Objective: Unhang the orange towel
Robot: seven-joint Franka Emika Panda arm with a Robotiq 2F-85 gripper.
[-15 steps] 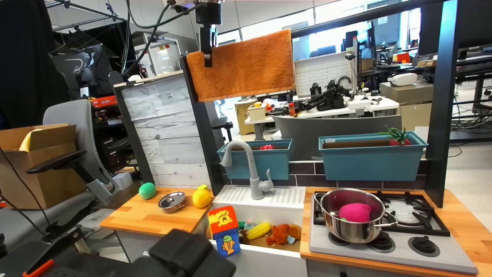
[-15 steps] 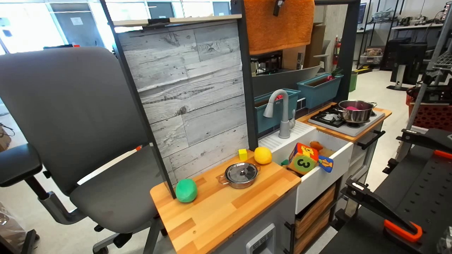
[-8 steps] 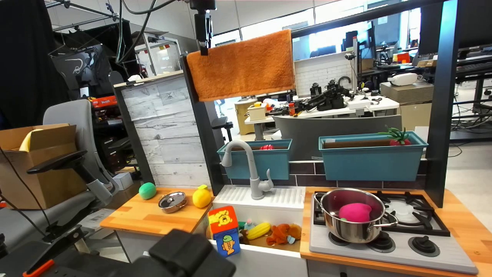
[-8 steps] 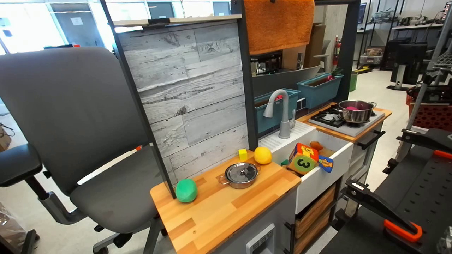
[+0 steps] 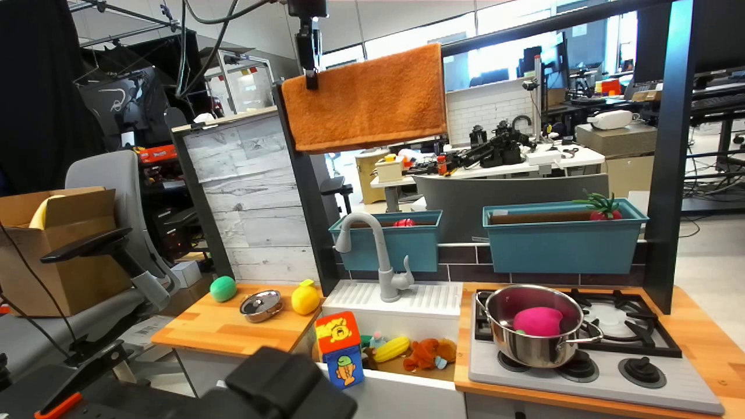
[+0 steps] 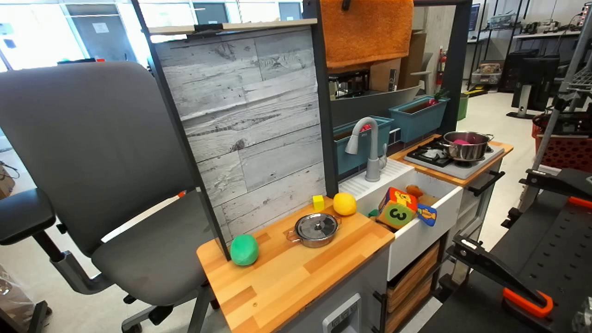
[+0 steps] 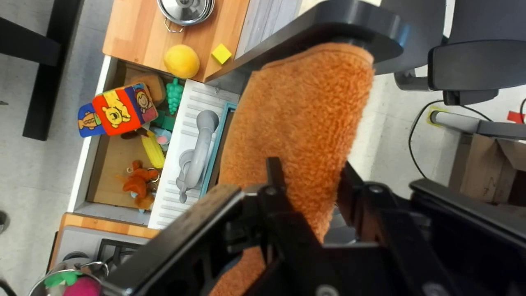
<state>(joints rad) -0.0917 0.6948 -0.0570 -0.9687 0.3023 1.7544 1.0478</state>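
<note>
The orange towel (image 5: 372, 107) hangs over the dark top rail (image 5: 541, 26), at the end by the post, its lower hem tilted outward. In an exterior view the towel (image 6: 370, 39) is cut off by the top edge. My gripper (image 5: 312, 83) comes down from above astride the towel's upper edge. In the wrist view the gripper (image 7: 312, 166) has its two fingertips against opposite faces of the towel (image 7: 300, 111), jaws partly apart with cloth between them. Nearer the palm a narrow gap shows beside a finger. The stretch of rail under the cloth is hidden.
Beside the towel rises a dark post (image 5: 302, 192) with a grey plank panel (image 5: 256, 198). Below are a grey faucet (image 5: 378, 250), teal planters (image 5: 564, 238), a drawer-like sink with toys and a steel pot (image 5: 535, 343) on the stove.
Over the last second my gripper has risen and shifted slightly, then dipped a little, its jaws coming together on the towel. The towel's lower hem has swung outward, showing its back layer.
</note>
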